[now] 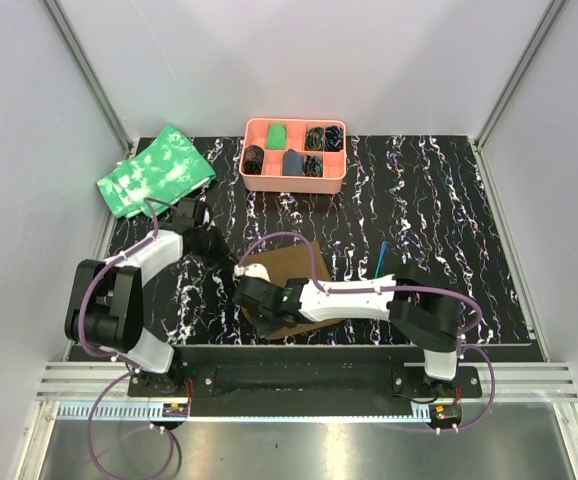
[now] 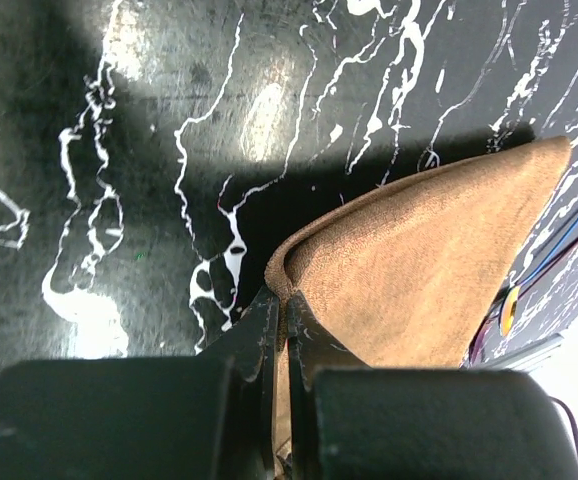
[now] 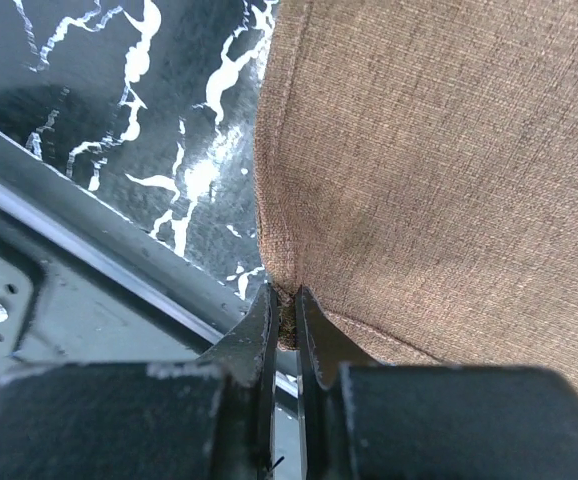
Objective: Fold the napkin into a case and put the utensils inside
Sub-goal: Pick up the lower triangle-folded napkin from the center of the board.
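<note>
Near edge of the bench (image 1: pixel 449 220): right hand (image 3: pixel 286 300) is pinched narrow on a corner of the napkin (image 3: pixel 439 180). A sliver of brown weave shows between the fingers. The metal front rail is close below it.

The napkin sits near-centre on the bench, between the two arms, partly hidden under the right forearm. It is a single brown cloth, not flat: the edge at each grip curls up off the marbled surface.

A little farther, to the left: left hand (image 2: pixel 281 300) is also narrow, clamped on the napkin's left corner. That corner is raised, with shadow under it.

Just right of the napkin lie the utensils (image 1: pixel 384 257), slim blue and purple stems on the bench.

Far left: a crumpled green mottled cloth (image 1: pixel 157 172). Far centre: a pink compartment tray (image 1: pixel 294 185) holding small dark and green items; what they are I cannot tell.
</note>
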Tool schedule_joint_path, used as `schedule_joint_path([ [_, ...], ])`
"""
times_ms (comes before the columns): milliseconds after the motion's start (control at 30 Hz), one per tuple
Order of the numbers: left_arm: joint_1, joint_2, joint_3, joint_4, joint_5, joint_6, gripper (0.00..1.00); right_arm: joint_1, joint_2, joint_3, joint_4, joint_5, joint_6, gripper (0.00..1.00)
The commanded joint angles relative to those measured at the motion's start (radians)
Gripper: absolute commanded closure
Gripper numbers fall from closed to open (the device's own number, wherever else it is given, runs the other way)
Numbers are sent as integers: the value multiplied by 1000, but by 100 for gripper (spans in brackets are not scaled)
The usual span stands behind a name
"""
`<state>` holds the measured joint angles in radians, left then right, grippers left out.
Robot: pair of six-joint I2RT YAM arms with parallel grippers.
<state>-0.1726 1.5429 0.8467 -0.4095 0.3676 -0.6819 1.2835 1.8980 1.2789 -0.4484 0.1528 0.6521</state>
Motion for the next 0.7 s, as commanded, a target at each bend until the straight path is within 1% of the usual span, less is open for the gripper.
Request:
schedule_joint_path([
  [0,5,-76,35,-60,-62,-5,100,-16,-54,-47,172,-96,27,100],
  [233,12,-127,37,-124,-137,-8,100,-19,-56,-56,257,-183,35,100],
  [367,12,-158,60,-187,-183,-28,100,-44,-100,-131,350,-257,85,100],
  [467,10,-181,86,-230,-239,-74,100,-65,-172,-235,476,-326,139,100],
  [533,-1,-201,115,-248,-307,-97,100,-84,-206,-343,589,-383,176,100],
  [567,-28,-205,130,-287,-349,-123,100,-95,-238,-383,631,-400,225,100],
  [600,-45,-208,147,-307,-442,-137,100,-120,-252,-470,731,-438,248,100],
  [667,-100,-205,196,-362,-521,-184,100,-148,-289,-554,847,-487,303,100],
])
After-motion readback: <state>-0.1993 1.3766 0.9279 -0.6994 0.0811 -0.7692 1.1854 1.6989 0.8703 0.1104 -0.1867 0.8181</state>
